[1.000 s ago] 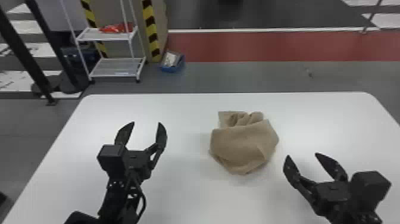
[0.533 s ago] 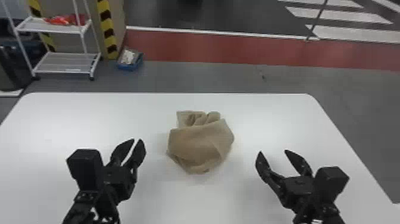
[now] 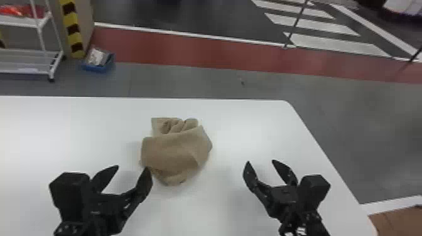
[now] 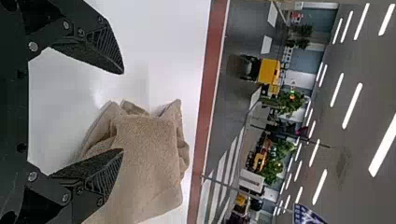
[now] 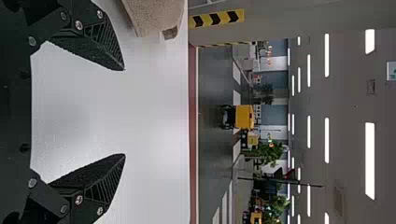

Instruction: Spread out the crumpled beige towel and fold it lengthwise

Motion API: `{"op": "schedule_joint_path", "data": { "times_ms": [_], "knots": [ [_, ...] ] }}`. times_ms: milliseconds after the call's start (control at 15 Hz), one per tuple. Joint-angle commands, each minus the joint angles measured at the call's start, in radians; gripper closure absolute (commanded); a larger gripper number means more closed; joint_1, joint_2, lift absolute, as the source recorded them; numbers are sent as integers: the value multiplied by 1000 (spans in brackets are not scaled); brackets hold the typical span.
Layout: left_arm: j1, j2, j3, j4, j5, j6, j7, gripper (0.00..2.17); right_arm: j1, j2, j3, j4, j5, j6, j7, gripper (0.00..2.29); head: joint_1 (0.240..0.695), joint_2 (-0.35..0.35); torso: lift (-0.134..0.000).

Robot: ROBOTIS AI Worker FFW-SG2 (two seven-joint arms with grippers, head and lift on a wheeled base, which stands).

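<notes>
The white table (image 3: pixel 72 128) reaches out on every side of the beige towel (image 3: pixel 175 153), which sits on it in a crumpled heap. By my reckoning the job is at its very start: the spreading is all to do, and the lengthwise fold can only follow that. My left gripper (image 3: pixel 132 168) is at the towel's near left, fingers parted wide with nothing between them; one finger overlaps the cloth in view, though I can't tell whether it touches. My right gripper (image 3: pixel 261 162) is beyond the towel's right side and toward me, also wide apart and empty. Smallest are the towel's bunched rolls (image 3: pixel 185 125) at its far end, which I judge will need opening before any fold.
</notes>
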State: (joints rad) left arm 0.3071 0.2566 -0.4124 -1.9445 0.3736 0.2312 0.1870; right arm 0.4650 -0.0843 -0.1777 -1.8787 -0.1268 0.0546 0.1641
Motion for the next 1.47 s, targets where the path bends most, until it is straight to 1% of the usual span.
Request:
{"op": "schedule_joint_path", "data": {
  "times_ms": [0, 200, 267, 333, 467, 600, 733, 867, 933, 1000, 1067, 1200, 1400],
  "knots": [
    [0, 1, -51, 1, -21, 1, 9, 326, 0, -2, -3, 1, -7, 0, 6, 255, 695, -302, -124],
    [-5, -5, -135, 26, -73, -2, 31, 329, 1, -2, -8, 1, -19, 0, 20, 255, 695, -335, -124],
    [-14, -8, -161, 42, -79, -5, 40, 329, 1, -2, -8, 0, -22, 3, 20, 255, 695, -350, -124],
    [-28, -8, -189, 58, -82, -2, 48, 329, 1, -2, -6, -7, -30, 3, 23, 255, 695, -350, -124],
    [-49, -20, -218, 85, -88, -8, 66, 329, 1, -2, -9, -19, -39, 12, 28, 255, 695, -350, -124],
    [-83, -39, -250, 125, -116, -20, 91, 333, 7, -3, -13, -30, -40, 25, 28, 255, 695, -350, -124],
    [-137, -42, -316, 179, -140, -45, 137, 333, 11, -3, -26, -33, -48, 31, 34, 255, 695, -350, -124],
    [-151, -50, -322, 188, -140, -45, 140, 333, 12, -2, -37, -37, -51, 46, 35, 255, 695, -350, -124],
    [-154, -50, -322, 188, -140, -45, 141, 333, 11, -6, -39, -37, -60, 52, 35, 255, 695, -350, -124],
    [-163, -51, -322, 191, -140, -45, 144, 404, 11, -11, -39, -37, -63, 55, 35, 255, 695, -350, -124],
    [-172, -50, -321, 194, -140, -45, 152, 542, 6, -11, -37, -36, -63, 67, 35, 255, 695, -350, -124],
    [-187, -51, -318, 208, -139, -45, 154, 545, 3, -17, -37, -37, -65, 67, 35, 255, 695, -350, -124],
    [-189, -50, -312, 226, -144, -45, 154, 542, 1, -17, -37, -33, -68, 67, 40, 255, 695, -350, -124]
  ]
}}
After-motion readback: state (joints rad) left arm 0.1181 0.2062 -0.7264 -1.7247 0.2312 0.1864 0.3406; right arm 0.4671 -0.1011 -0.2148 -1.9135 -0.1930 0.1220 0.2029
